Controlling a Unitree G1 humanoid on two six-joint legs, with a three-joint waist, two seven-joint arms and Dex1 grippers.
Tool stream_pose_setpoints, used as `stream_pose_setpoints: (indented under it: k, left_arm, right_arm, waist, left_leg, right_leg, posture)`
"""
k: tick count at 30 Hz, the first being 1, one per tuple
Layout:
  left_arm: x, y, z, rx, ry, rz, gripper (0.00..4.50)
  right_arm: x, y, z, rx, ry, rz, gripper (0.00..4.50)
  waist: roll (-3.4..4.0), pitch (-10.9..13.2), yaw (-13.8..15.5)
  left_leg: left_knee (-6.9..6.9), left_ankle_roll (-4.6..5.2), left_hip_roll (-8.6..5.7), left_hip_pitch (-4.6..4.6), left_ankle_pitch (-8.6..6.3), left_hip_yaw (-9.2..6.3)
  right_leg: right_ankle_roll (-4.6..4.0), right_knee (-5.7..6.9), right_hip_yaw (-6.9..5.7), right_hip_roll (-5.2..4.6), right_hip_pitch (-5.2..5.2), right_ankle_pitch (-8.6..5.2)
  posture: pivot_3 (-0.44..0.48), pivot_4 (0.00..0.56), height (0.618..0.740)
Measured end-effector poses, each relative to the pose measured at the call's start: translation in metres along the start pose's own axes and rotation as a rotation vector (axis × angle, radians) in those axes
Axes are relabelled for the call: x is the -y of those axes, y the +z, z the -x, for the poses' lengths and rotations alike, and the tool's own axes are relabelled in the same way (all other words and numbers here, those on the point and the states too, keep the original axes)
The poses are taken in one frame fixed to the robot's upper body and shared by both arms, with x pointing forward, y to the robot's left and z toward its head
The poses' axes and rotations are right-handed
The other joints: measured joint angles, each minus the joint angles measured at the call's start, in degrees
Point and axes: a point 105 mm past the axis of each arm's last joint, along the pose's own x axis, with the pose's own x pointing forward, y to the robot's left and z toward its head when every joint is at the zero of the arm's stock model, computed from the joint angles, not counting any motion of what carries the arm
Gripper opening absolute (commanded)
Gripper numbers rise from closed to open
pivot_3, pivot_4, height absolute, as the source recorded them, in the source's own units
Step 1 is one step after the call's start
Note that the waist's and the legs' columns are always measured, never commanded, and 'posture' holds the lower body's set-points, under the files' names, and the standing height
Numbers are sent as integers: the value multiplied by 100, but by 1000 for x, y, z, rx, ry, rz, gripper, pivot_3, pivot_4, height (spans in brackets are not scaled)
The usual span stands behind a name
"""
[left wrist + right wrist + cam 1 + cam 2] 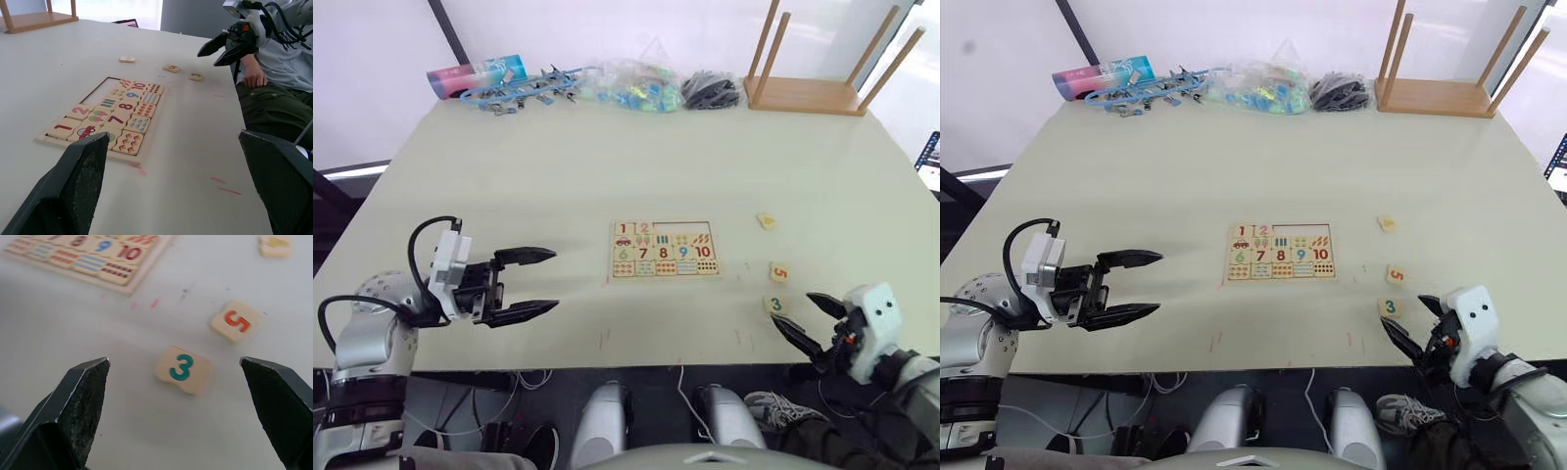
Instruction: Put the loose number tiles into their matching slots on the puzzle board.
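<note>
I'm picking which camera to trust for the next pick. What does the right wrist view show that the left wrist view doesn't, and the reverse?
Right wrist view alone: the 3 tile and 5 tile close enough to read, the 3 lying between the open fingers of the right hand.

Left wrist view alone: the whole puzzle board, with tiles 1 and 2 seated and three slots beside them bare, a seated person's hand, and the open left hand.

Both: the table, the board's 9 and 10, and the third loose tile.

Teal 3 tile [183, 369] and orange 5 tile [235, 321] on a cream tabletop [558, 176]; pale puzzle board [664, 248] with multicoloured numbers.
</note>
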Motion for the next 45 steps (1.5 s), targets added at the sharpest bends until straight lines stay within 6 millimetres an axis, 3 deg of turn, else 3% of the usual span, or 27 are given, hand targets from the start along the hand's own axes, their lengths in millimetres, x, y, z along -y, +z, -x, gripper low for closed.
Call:
stream_pose_setpoints:
  k: [5,9,15,24,32,35,38,40,45]
  left_arm:
    - [0,0,0,7,-2,2,4500]
    - [0,0,-1,8,-4,4,4500]
    - [0,0,-1,8,-8,9,4500]
    - [1,2,-4,17,-31,6,4500]
    - [1,4,-4,30,-35,7,4500]
    - [2,4,-5,29,-43,8,4500]
    - [2,6,-4,26,-49,3,4500]
    - [2,7,-3,30,-50,1,4500]
    - [3,6,-5,30,-59,3,4500]
  right_arm:
    - [17,13,-3,3,207,153,4462]
    - [18,17,-10,16,359,247,4462]
    - [27,8,-17,-96,594,436,4462]
    - [39,10,-36,-167,676,547,4462]
    - [44,-3,-41,-225,681,555,4462]
    - [46,-2,-44,-232,669,566,3678]
    - [46,-1,-47,-237,668,593,2242]
    - [45,-1,-48,-231,668,604,1024]
    - [46,-2,-49,-222,666,612,931]
  waist:
    - [0,3,-1]
    - [-2,6,24]
    - [-6,13,20]
    - [-5,17,24]
    - [-6,18,18]
    - [-6,18,11]
    - [-5,18,12]
    - [-6,17,19]
    - [-8,16,18]
  left_leg:
    - [4,1,0,4,0,3]
    - [2,3,-3,3,2,1]
    - [5,4,-6,4,2,5]
    - [9,3,-6,7,3,8]
    - [10,2,-6,8,4,40]
    - [12,1,-4,9,4,41]
    - [13,1,-4,10,4,41]
    - [12,1,-4,10,4,41]
    - [14,1,-5,11,5,43]
  right_leg:
    - [2,1,2,-1,1,1]
    - [-3,0,-2,7,4,0]
    - [-9,-2,-3,8,11,5]
    - [-24,3,-2,9,11,15]
    - [-24,8,-2,9,12,16]
    - [-24,11,-2,9,12,16]
    - [-24,11,-2,9,11,16]
    - [-25,11,-2,9,12,16]
    - [-24,12,-1,9,13,16]
  posture:
    - [0,150,737]
    - [0,150,737]
    - [0,150,737]
    - [0,150,737]
    - [0,150,737]
    - [0,150,737]
    - [0,150,737]
    - [0,150,737]
    - [0,150,737]
